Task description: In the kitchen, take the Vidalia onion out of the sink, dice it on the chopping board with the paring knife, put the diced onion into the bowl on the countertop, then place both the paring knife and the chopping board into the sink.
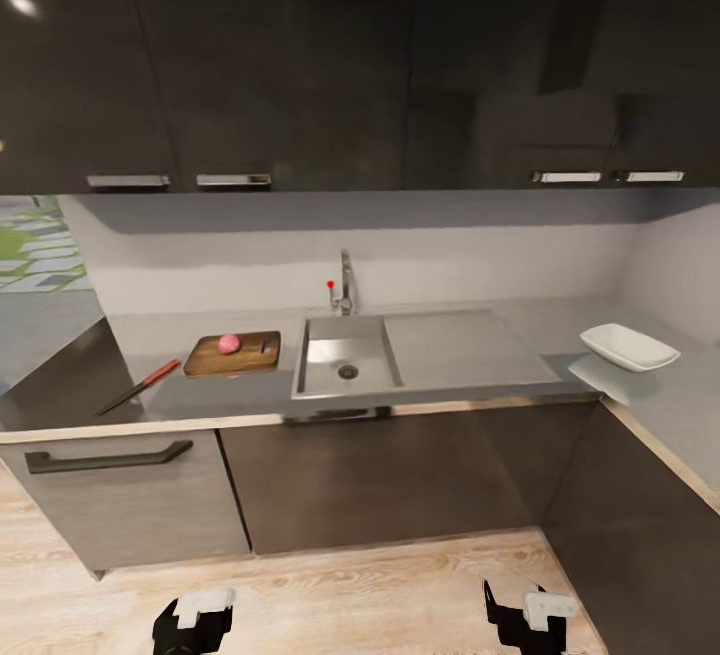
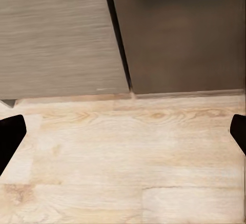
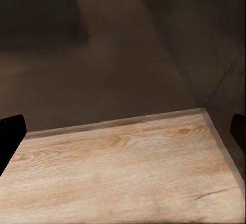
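Round pink Vidalia onion [image 1: 229, 343] on grained rectangular chopping board [image 1: 234, 354], steel sink [image 1: 345, 360] beside

Head camera overlooks the countertop [image 1: 450, 375]; both wrist cameras face, seemingly closely, the floor [image 2: 133, 157].

The countertop [image 1: 460, 360] is a smooth grey worktop running left to right under the dark cabinets, turning toward the near side at the right corner. The sink [image 1: 345, 355] is set into its middle, drainboard to the right. Left of the sink lies the chopping board [image 1: 250, 355], and further left and nearer, the paring knife [image 1: 140, 386] rests at a slant. The bowl [image 1: 629, 346] sits far right.
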Tool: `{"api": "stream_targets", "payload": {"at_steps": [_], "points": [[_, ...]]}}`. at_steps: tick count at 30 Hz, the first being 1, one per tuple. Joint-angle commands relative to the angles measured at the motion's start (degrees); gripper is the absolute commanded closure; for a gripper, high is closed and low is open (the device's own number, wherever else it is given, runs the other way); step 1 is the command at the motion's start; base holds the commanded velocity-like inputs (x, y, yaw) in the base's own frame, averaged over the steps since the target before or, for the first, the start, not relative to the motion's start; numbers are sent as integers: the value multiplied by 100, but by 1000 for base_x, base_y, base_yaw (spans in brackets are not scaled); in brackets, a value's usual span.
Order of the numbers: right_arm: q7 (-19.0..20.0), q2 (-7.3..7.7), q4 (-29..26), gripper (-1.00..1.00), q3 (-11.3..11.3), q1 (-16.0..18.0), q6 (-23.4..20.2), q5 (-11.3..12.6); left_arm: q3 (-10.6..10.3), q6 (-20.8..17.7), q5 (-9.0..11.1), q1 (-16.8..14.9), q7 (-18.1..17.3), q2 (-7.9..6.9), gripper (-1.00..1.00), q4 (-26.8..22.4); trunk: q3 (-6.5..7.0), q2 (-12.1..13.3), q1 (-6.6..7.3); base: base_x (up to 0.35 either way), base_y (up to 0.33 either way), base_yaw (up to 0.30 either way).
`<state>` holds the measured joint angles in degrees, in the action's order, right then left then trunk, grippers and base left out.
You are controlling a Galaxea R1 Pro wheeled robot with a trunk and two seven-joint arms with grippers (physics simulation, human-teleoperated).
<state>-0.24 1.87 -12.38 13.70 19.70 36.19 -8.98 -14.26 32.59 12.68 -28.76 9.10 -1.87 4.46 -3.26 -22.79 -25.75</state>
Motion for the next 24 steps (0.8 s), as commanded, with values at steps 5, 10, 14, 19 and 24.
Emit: {"api": "stream_targets", "payload": {"at_steps": [5, 10, 14, 19, 24], "points": [[-2, -2, 8, -100, 44, 8, 20, -60, -51, 32, 33, -8, 13, 4, -100, 19, 3, -13, -4, 0, 0, -264], [-2, -2, 8, -100, 45, 8, 20, -60, -51, 29, 33, -7, 13, 10, -100, 19, 20, -13, -4, 0, 0, -263], [-2, -2, 8, -100, 44, 8, 20, -60, -51, 29, 33, -9, 13, 11, -100, 19, 34, -13, -4, 0, 0, -262], [-2, -2, 8, -100, 45, 8, 20, -60, -51, 27, 33, -7, 13, 13, -100, 22, 52, -13, -4, 0, 0, -261], [-2, -2, 8, -100, 45, 8, 20, -60, -51, -72, 33, -7, 7, 19, -100, 20, 69, -13, -4, 0, 0, -261]]}}
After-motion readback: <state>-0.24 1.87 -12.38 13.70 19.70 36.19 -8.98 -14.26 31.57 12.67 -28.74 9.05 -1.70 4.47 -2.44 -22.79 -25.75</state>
